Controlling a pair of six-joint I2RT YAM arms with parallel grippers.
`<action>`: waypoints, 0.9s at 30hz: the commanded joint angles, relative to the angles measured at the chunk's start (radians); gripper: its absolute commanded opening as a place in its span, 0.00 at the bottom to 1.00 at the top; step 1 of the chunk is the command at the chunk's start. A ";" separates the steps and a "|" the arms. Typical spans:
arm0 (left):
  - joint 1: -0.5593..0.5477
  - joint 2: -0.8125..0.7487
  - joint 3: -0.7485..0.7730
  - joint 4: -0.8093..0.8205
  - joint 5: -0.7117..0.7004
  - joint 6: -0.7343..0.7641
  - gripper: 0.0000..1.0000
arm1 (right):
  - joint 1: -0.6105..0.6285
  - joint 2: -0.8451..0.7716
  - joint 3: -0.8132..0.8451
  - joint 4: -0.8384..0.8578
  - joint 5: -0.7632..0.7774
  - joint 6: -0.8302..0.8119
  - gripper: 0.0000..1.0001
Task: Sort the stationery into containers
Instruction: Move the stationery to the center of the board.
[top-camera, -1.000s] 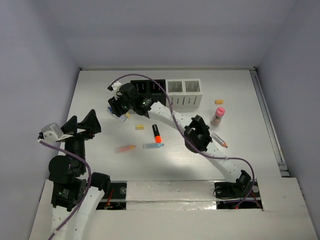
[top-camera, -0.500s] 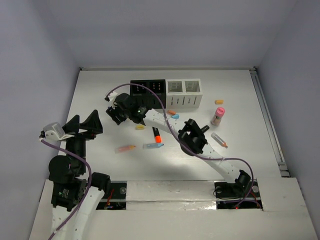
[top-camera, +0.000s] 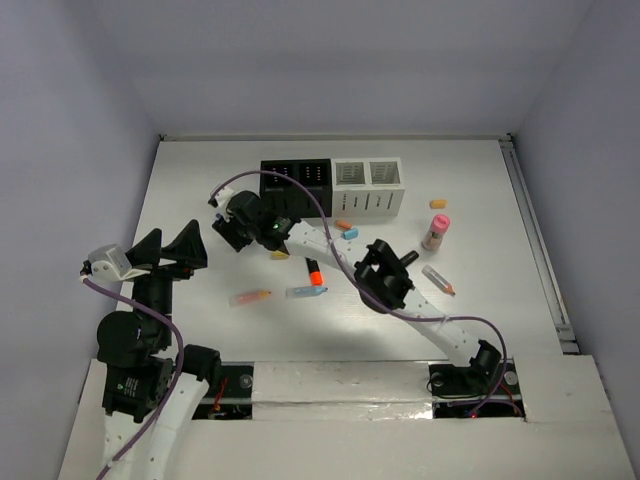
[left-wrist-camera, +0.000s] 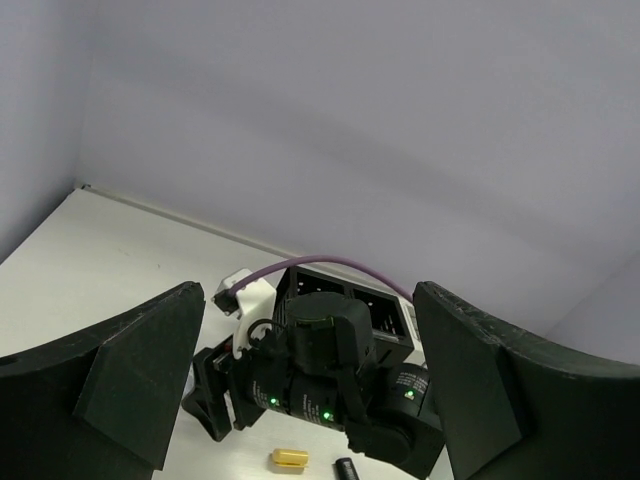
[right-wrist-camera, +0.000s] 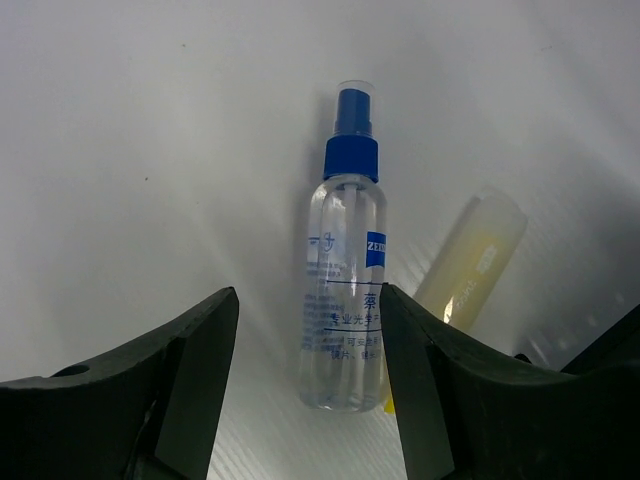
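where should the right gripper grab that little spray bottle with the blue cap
Take the spray bottle across its clear body, below the blue cap, from straight above. It lies flat on the table, lengthwise between the open right gripper's fingers, so they close on its straight sides. A yellow tube lies close beside it: tight there.

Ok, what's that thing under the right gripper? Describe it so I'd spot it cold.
In front of the black left end of the container row, the right gripper hangs open over the table. Lying flat between its fingers is a small clear spray bottle with a blue nozzle collar and a printed label. The tube beside it is pale yellow.
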 joint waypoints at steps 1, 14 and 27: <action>0.004 -0.006 0.016 0.055 0.013 -0.002 0.84 | 0.019 0.023 -0.007 0.053 0.026 -0.022 0.63; 0.004 -0.010 0.014 0.052 0.013 -0.002 0.84 | 0.057 -0.061 -0.167 0.085 0.050 -0.028 0.39; -0.005 -0.016 0.011 0.054 0.019 -0.003 0.84 | 0.068 -0.428 -0.699 0.111 -0.006 0.096 0.65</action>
